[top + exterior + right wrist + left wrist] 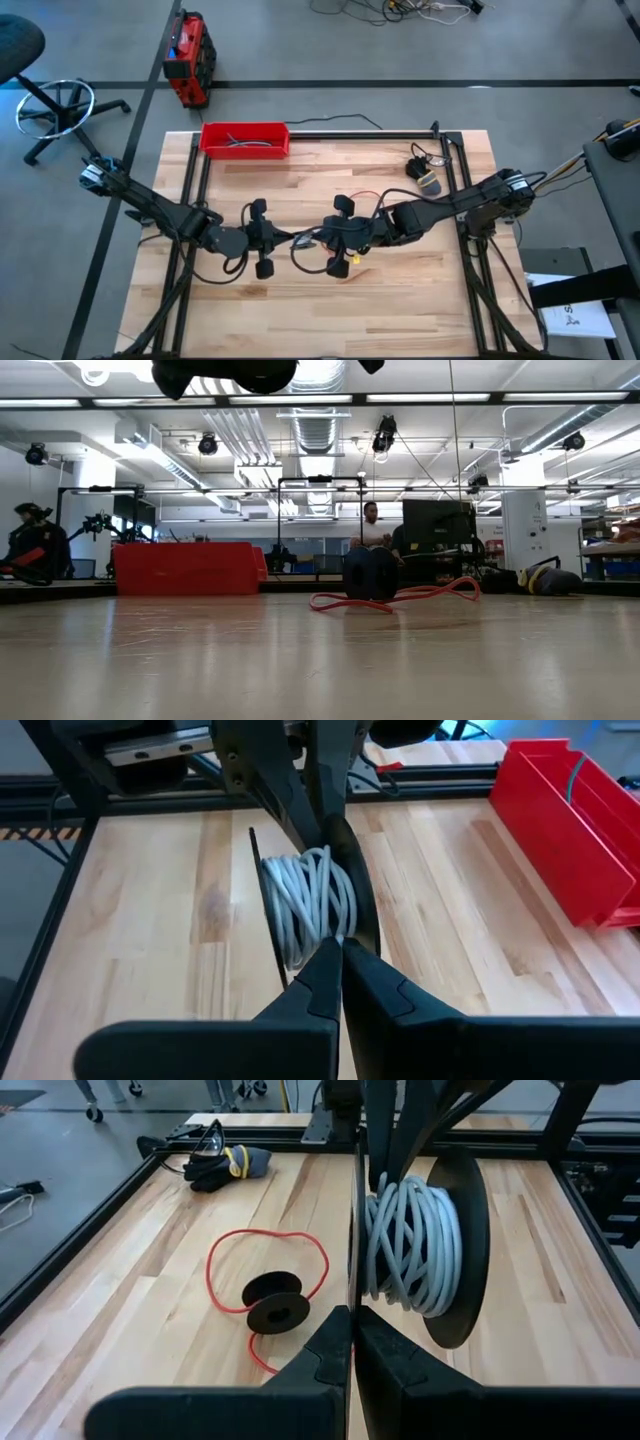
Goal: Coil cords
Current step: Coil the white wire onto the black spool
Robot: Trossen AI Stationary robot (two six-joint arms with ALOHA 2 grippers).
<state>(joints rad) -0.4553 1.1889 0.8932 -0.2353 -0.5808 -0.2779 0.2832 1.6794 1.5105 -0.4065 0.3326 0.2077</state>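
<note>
The white cord [405, 1240] is wound in a thick coil on a black spool with two discs [465, 1250], held above the table's middle between both grippers. My left gripper [352, 1328] [297, 240] is shut at one disc. My right gripper [340, 952] [330, 237] meets the spool from the opposite side and is shut too. The red cord [268, 1250] lies in a loose loop on the table, ending at a small black spool [277, 1302] that rests on its side; the low view shows it as red cord [395, 598]. My left gripper pinches the thin rim of one spool disc [352, 1285] between its two fingers, coming level from the table's left. The disc stands on edge and the spool is lifted clear of the table. My right gripper is shut at the edge of the white coil, by the same disc's rim [352, 932], coming level from the table's right. Whether it has the disc or a strand of cord, I cannot tell.
A red tray [245, 138] with dark cables stands at the table's far left. A dark bundle with a yellow band [425, 172] lies at the far right. A black frame [460, 190] runs along the table's edges. Bare wood [300, 310] lies toward the near edge.
</note>
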